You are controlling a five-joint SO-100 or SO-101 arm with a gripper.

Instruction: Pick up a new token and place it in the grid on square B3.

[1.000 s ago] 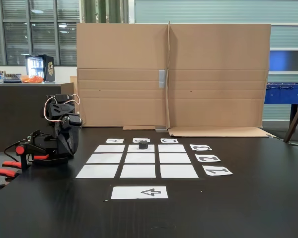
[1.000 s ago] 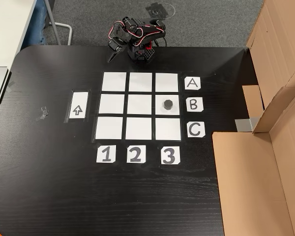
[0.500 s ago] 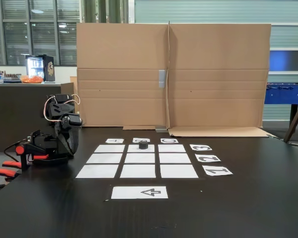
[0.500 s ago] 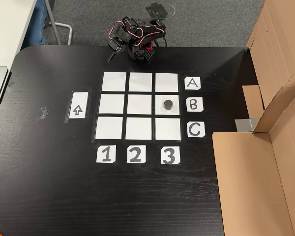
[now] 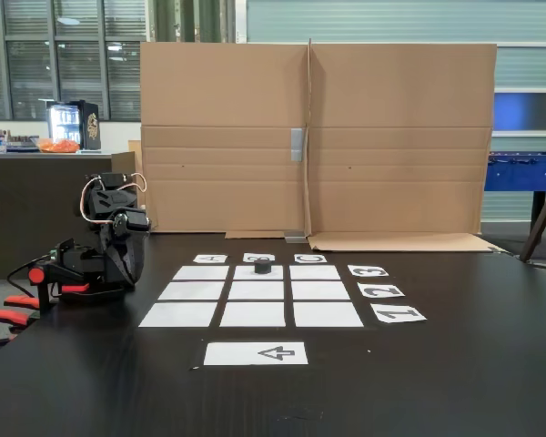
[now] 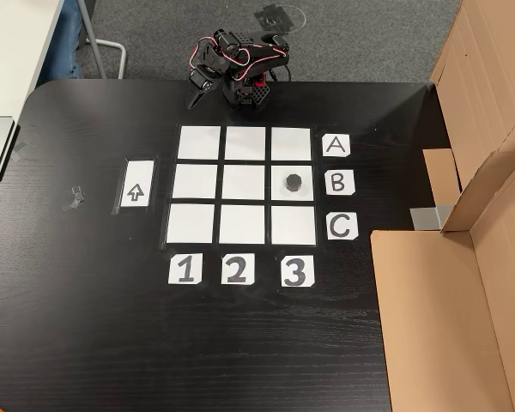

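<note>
The token [image 6: 293,181] sits on square B3 [image 6: 305,192], the middle-row cell beside the B label [image 6: 340,182] and in the column above the 3 label [image 6: 297,271] in the top-down fixed view, a little toward the square's upper half, clear of the dark gaps between the papers. In the low fixed view the token [image 5: 263,267] shows on the far row of the grid [image 5: 252,313], in the centre column. The arm [image 6: 240,69] is folded at the tabletop [image 6: 86,326] edge beyond row A, and the gripper [image 6: 197,93] points down at the bare dark surface just off the grid's corner by column 1. So the token lies well apart from the jaws, diagonally across the grid toward the labelled side. The jaws are closed, and nothing appears to be between them. By the look of it the placement is done, with no other token visible on the tabletop to fetch.
</note>
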